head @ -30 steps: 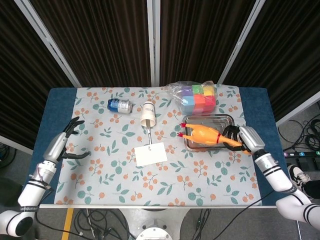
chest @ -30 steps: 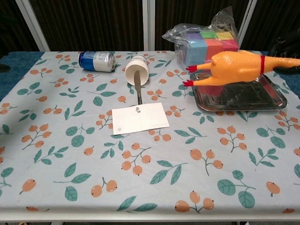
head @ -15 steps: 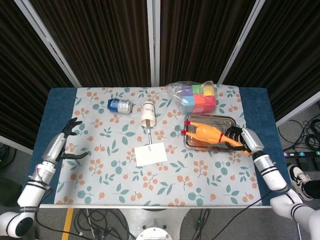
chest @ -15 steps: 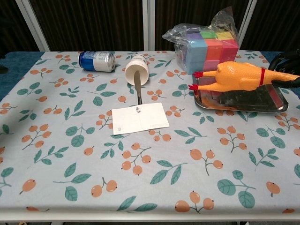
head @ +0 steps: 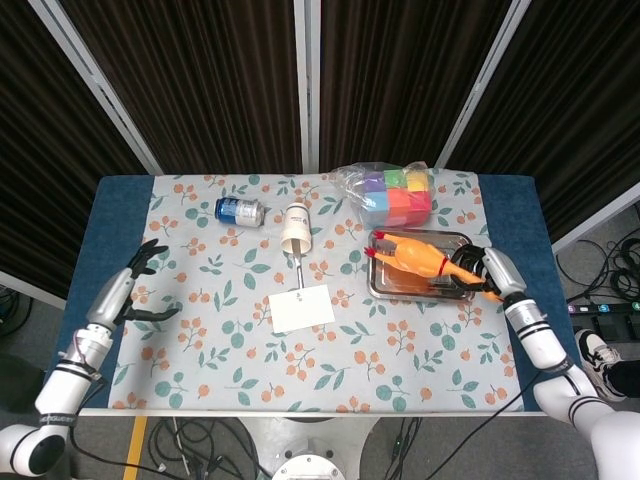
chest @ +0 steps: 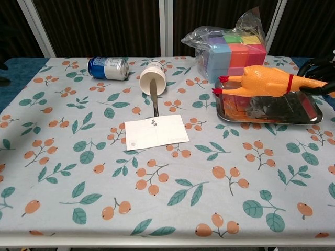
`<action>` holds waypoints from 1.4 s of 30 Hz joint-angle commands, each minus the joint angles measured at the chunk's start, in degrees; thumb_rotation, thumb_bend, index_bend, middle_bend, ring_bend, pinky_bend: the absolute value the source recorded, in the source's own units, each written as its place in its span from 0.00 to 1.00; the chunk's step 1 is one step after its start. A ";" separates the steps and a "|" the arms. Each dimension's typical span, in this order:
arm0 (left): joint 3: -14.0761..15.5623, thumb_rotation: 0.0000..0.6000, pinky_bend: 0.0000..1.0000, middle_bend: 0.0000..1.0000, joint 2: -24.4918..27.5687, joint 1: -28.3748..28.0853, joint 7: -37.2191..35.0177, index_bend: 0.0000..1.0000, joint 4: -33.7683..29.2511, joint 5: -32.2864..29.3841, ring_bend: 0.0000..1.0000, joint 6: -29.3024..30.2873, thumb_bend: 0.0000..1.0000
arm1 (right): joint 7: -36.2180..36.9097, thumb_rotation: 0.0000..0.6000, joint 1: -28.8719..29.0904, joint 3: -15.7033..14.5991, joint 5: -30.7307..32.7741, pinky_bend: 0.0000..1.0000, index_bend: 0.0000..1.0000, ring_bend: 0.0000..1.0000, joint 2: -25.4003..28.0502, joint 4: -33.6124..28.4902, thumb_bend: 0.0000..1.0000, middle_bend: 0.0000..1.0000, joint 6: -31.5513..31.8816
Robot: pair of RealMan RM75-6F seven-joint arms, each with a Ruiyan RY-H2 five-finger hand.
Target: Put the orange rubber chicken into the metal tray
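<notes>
chicken lowered into the tray, not yet let go

the orange rubber chicken point(head: 415, 258) has come down over the last second: it was carried clear above the rectangular metal tray point(head: 384, 287), and now its body lies along the tray, red feet poking over the left rim. in the chest view the chicken point(chest: 267, 80) looks to rest on or just above the tray point(chest: 272, 116), its neck end reaching past the right edge. whether the body fully touches the tray floor i cannot tell.

the right hand point(head: 478, 274) grips the chicken's neck end, fingers wrapped round it at the tray's right side. the left hand point(head: 140, 275) is spread and holds nothing, well above the left of the bench point(head: 200, 340), well apart from everything.

by my judgement the placing is nearly done; what remains is for the right hand to loosen and draw away without dragging the chicken back out over the rim.
</notes>
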 commanded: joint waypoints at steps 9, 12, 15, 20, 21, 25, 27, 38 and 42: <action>-0.03 1.00 0.25 0.07 0.18 0.53 -0.29 0.17 0.26 0.33 0.09 -0.39 0.12 | -1.68 1.00 1.03 -0.61 -0.71 0.19 0.00 0.06 -1.85 3.64 0.00 0.15 -2.54; 0.01 1.00 0.25 0.07 0.10 0.72 -0.03 0.17 0.40 0.57 0.09 -0.17 0.12 | -3.10 1.00 1.14 -1.00 -1.16 0.13 0.00 0.01 -0.93 3.23 0.00 0.07 -2.70; 0.07 1.00 0.25 0.07 -0.05 0.69 0.64 0.17 0.70 0.69 0.09 -0.25 0.12 | -4.87 1.00 1.32 -1.32 -1.40 0.06 0.00 0.00 0.48 1.91 0.00 0.01 -3.35; -0.01 1.00 0.25 0.07 0.15 1.22 3.56 0.17 1.04 0.83 0.09 1.48 0.13 | -8.42 1.00 0.17 -0.69 -1.41 0.04 0.00 0.00 4.26 -3.13 0.00 0.00 0.62; -0.12 1.00 0.25 0.07 0.32 1.56 4.87 0.17 1.12 0.66 0.09 2.45 0.13 | -10.08 1.00 -0.52 -0.49 -1.43 0.04 0.00 0.00 6.02 -5.42 0.00 0.01 2.43; 0.17 1.00 0.24 0.07 1.07 3.12 11.03 0.17 1.31 -0.04 0.09 6.04 0.12 | -20.71 1.00 -4.31 0.49 -0.31 0.09 0.00 0.02 13.33 -15.61 0.04 0.14 9.05; 0.78 1.00 0.24 0.07 1.50 4.20 15.23 0.17 1.36 -0.20 0.09 8.16 0.12 | -27.83 1.00 -7.12 0.73 0.81 0.14 0.01 0.08 17.88 -22.90 0.12 0.21 12.33; 6.24 1.00 0.23 0.07 -0.50 13.53 34.20 0.17 2.13 2.47 0.09 23.08 0.13 | -47.11 1.00 -22.82 -3.04 2.61 0.14 0.00 0.00 31.32 -49.59 0.18 0.13 28.03; 7.32 1.00 0.22 0.07 -3.53 16.89 39.91 0.17 2.90 3.80 0.09 29.09 0.13 | -47.14 1.00 -25.95 -4.77 0.04 0.13 0.00 0.00 30.88 -50.64 0.19 0.13 31.21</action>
